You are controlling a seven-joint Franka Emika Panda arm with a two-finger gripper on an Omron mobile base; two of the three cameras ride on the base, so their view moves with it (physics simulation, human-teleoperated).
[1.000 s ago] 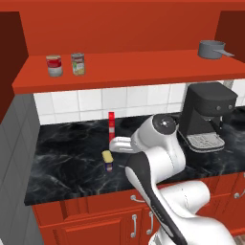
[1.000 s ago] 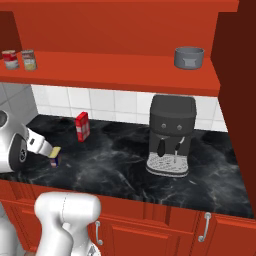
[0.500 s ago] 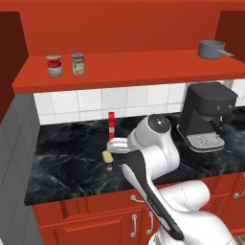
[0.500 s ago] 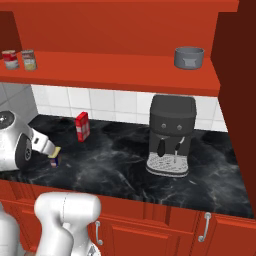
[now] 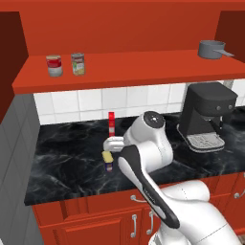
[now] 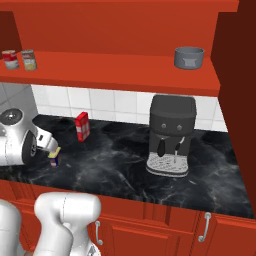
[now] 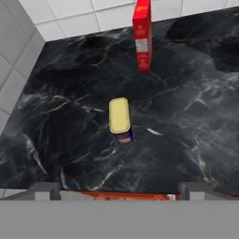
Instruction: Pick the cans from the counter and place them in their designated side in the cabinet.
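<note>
Left base view: the rectangular tin (image 5: 108,160) stands on the counter (image 5: 67,167) just below and in front of the pincer (image 5: 111,143), which reaches out from the arm's white wrist. The round can (image 5: 78,63) with the yellow-green label already sits on the cabinet (image 5: 119,74) shelf, up and to the left of the pincer, next to a red-and-white can (image 5: 54,65). The thin red box (image 5: 111,124) stands beyond the pincer, toward the tiles. Against the frame of 1 s ago, the arm has shifted left and the wrist has moved slightly higher, toward the tin.

Right base view: the tin (image 6: 54,157) sits right beside the pincer's tip (image 6: 51,145), with the red box (image 6: 82,126) further off to the right. Earlier the wrist was further left; now it sits slightly higher.

Hand view: the tin (image 7: 120,121) lies straight ahead, centred between the 2 fingertips (image 7: 46,189), its pale yellow lid up and blue side showing. The tips stand wide apart, so the pincer is released, holding nothing.

The tin looks small, stiff and light, with smooth painted metal that could slip. I judge the best hold to be across its 2 long flat sides, low enough that the pads press on the walls rather than the lid's rounded edge.
</note>
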